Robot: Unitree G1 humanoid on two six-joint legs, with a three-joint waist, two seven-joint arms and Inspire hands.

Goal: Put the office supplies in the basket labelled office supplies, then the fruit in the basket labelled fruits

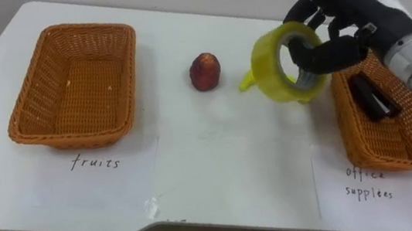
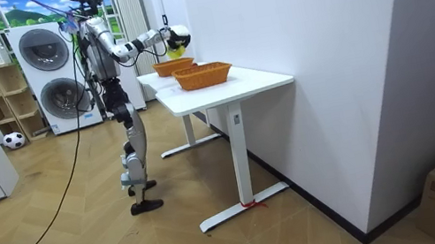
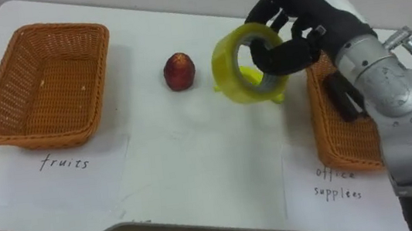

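Note:
My right hand (image 1: 340, 26) (image 3: 297, 27) is curled round a yellow roll of tape (image 1: 286, 64) (image 3: 246, 70), held in the air just left of the office-supplies basket (image 1: 372, 139) (image 3: 333, 136). A black item (image 1: 373, 96) lies inside that basket. A red fruit (image 1: 205, 71) (image 3: 179, 71) sits on the white table (image 1: 218, 153) near the middle. The fruits basket (image 1: 74, 84) (image 3: 39, 80) stands at the left with nothing in it. In the room view I stand at the table's long side with the right hand (image 2: 176, 39) raised over the baskets.
Paper labels lie in front of each basket: "fruits" (image 1: 95, 163) and "office supplies" (image 1: 369, 182). The table's near edge (image 1: 203, 225) runs across the bottom. A wall runs along the table's far side; washing machines (image 2: 48, 75) stand behind me.

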